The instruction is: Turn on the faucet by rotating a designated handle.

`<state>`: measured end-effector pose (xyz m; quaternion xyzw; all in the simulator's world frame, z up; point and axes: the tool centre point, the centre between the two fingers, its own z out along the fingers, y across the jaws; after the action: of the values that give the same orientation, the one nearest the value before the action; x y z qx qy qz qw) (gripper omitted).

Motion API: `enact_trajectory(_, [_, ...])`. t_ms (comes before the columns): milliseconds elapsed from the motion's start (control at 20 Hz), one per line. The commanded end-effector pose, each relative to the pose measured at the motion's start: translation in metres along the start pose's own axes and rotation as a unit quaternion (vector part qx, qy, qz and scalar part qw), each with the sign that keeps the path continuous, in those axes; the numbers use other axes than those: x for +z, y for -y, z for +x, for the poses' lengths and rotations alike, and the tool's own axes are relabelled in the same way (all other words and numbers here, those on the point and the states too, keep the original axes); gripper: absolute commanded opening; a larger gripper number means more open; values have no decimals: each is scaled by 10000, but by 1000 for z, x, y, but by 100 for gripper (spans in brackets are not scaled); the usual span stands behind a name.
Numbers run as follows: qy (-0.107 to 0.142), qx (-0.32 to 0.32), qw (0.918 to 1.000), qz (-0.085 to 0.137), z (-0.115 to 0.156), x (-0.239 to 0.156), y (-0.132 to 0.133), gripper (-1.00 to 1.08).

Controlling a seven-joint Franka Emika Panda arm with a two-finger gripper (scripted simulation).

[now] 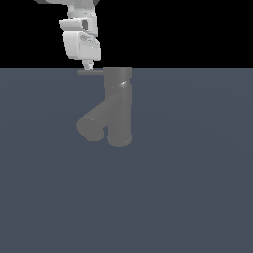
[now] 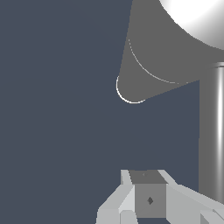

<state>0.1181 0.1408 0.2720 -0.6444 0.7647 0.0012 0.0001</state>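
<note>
The faucet [image 1: 118, 106] is a dark grey matte upright cylinder standing near the middle of the flat blue-grey floor [image 1: 188, 188], its thick spout [image 1: 94, 123] branching down toward 7 o'clock. The thin handle [image 1: 90, 72] projects from its cap toward 9 o'clock. The gripper [image 1: 88, 65] hangs just above the handle's outer end; its fingers look drawn together, yet I cannot tell, and the arm is cut off above.

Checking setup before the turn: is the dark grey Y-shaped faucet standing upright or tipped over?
Upright: the dark grey Y-shaped faucet has a vertical body, its base on the floor.
</note>
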Motion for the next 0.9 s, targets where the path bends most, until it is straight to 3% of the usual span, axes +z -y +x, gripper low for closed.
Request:
enact_trajectory(0, [-8, 33, 10000, 9, -1, 1, 1, -100])
enact_trajectory(850, [-8, 27, 10000, 6, 1, 1, -30, -100])
